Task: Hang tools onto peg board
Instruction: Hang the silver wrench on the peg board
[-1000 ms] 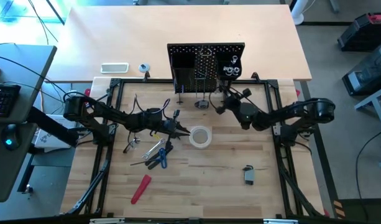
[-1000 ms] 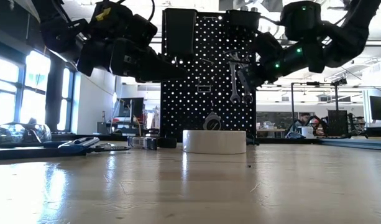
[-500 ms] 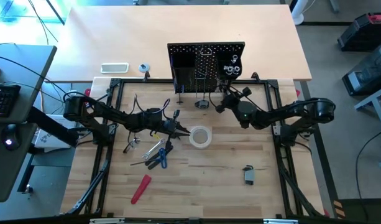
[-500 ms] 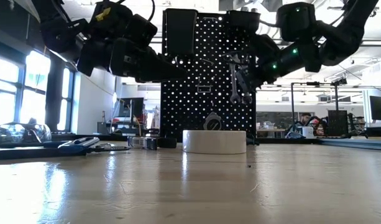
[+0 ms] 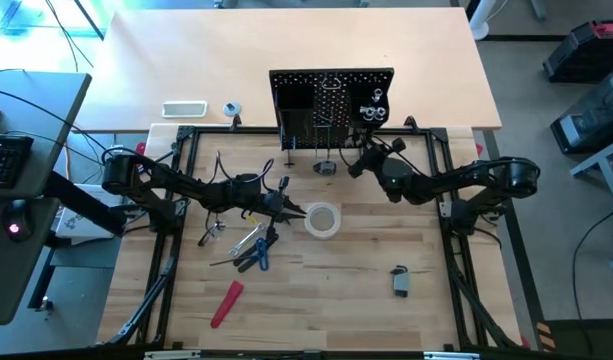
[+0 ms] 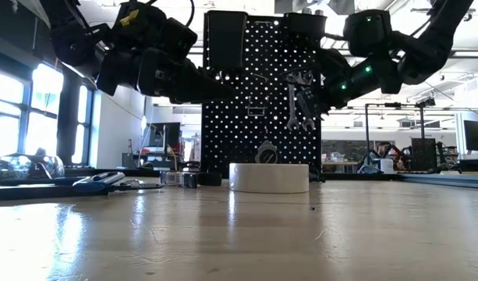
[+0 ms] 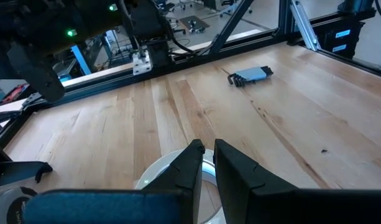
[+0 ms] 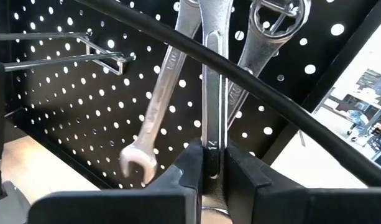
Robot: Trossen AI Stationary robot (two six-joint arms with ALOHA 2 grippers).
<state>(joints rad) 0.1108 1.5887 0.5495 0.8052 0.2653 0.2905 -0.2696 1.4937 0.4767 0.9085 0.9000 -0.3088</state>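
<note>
The black peg board [image 5: 331, 100] stands upright at the table's far side; it also shows in the low view [image 6: 254, 94]. My right gripper [image 5: 357, 166] is right in front of it, shut on a silver wrench [image 8: 212, 93]. Two more silver wrenches [image 8: 162, 93] [image 8: 265, 37] hang on the board beside it. My left gripper [image 5: 298, 211] is shut and empty, just above and left of the white tape roll [image 5: 322, 220], which lies flat on the table. Blue-handled pliers [image 5: 258, 256] and a red-handled tool [image 5: 226, 303] lie on the near left. My right gripper pinches the wrench's shaft [image 8: 212, 146] between its two fingers, toward the lower end. The fingers point at the board, roughly level, and lie across the shaft. The wrench stands upright against the board, clear of the table; its upper end runs out of the picture.
Loose silver tools [image 5: 248, 240] lie by the pliers. A small grey tool [image 5: 400, 281] lies on the near right. A round silver object [image 5: 326, 167] sits at the board's foot. Wire hooks [image 8: 84, 53] stick out of the board. A black frame rail [image 5: 186, 135] borders the table.
My right gripper has gone a little toward the far edge and the peg board, still shut on the wrench, which has stayed upright.
</note>
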